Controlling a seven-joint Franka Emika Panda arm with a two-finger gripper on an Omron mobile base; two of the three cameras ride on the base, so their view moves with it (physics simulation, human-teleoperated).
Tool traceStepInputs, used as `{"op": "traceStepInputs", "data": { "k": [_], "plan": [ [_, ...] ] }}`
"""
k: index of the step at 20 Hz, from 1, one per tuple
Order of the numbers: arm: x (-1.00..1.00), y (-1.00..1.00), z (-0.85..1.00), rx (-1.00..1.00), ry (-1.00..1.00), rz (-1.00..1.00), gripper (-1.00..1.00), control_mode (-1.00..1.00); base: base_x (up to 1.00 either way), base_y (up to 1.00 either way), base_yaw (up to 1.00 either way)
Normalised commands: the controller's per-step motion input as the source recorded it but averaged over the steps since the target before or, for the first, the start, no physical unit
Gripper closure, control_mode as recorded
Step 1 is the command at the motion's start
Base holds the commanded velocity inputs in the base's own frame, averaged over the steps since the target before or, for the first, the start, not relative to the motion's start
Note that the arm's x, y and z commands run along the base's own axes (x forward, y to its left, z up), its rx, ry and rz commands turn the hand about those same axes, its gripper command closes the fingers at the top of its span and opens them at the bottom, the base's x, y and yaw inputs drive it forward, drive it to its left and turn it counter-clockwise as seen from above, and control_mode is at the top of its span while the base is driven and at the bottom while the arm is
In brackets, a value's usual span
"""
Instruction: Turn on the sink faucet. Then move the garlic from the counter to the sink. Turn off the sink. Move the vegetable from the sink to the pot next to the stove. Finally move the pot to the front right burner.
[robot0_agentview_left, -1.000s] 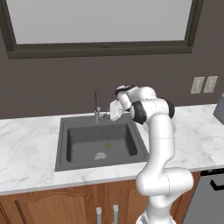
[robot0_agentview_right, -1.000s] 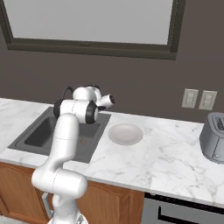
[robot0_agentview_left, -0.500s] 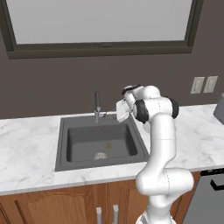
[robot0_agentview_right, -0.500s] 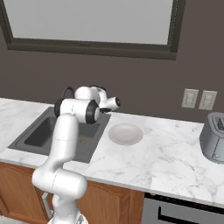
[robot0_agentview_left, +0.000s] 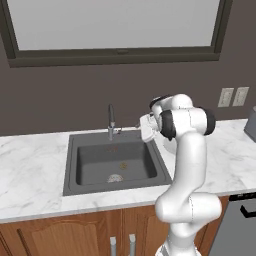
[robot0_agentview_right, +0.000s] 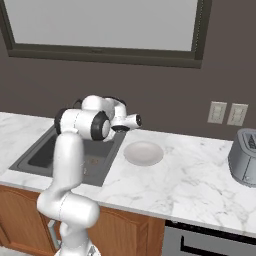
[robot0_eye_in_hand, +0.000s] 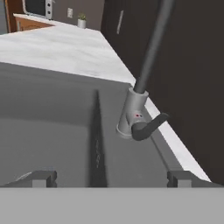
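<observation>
The end effector (robot0_eye_in_hand: 111, 177) is standing fully released, its two fingertips spread wide apart at the bottom of the hand view and gripping nothing. In the left base view the end effector (robot0_agentview_left: 146, 131) is hovering above the back right corner of the sink (robot0_agentview_left: 116, 162), to the right of the sink faucet (robot0_agentview_left: 111, 122) and apart from it.

In the hand view the sink faucet (robot0_eye_in_hand: 144, 78) is lying ahead of the end effector, slightly toward the right fingertip. Its slim dark neck is rising from a grey cylindrical base on the rim of the sink (robot0_eye_in_hand: 57, 113), and its small side lever (robot0_eye_in_hand: 148, 127) is projecting from the base, pointing up and right, toward the wall. No fingertip is touching the lever or the base.

The sink is sitting recessed in the white marble surface (robot0_agentview_left: 30, 170). A small object, too small to identify, is lying on the basin floor near the round drain (robot0_agentview_left: 115, 178).

In the right base view a white plate (robot0_agentview_right: 143, 152) is resting on the surface (robot0_agentview_right: 190, 180) just to the right of the sink (robot0_agentview_right: 35, 157), and a grey toaster (robot0_agentview_right: 244, 157) is standing at the far right.
</observation>
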Motion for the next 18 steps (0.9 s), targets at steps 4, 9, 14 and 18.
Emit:
{"op": "traceStepInputs", "data": {
  "k": [4, 9, 14, 18],
  "plan": [
    [-0.75, 0.22, 0.57, 0.0, -0.01, -0.07, -1.0, -1.0, 0.0, 0.0, 0.0],
    [-0.65, 0.12, 0.63, 0.0, 0.0, -0.09, -1.0, -1.0, 0.0, 0.0, 0.0],
    [-0.34, 0.0, 0.75, -0.02, 0.04, -0.12, -1.0, -1.0, 0.0, 0.0, 0.0],
    [-0.2, 0.0, 0.72, -0.06, 0.13, -0.12, -1.0, -1.0, 0.0, 0.0, 0.0]
  ]
}}
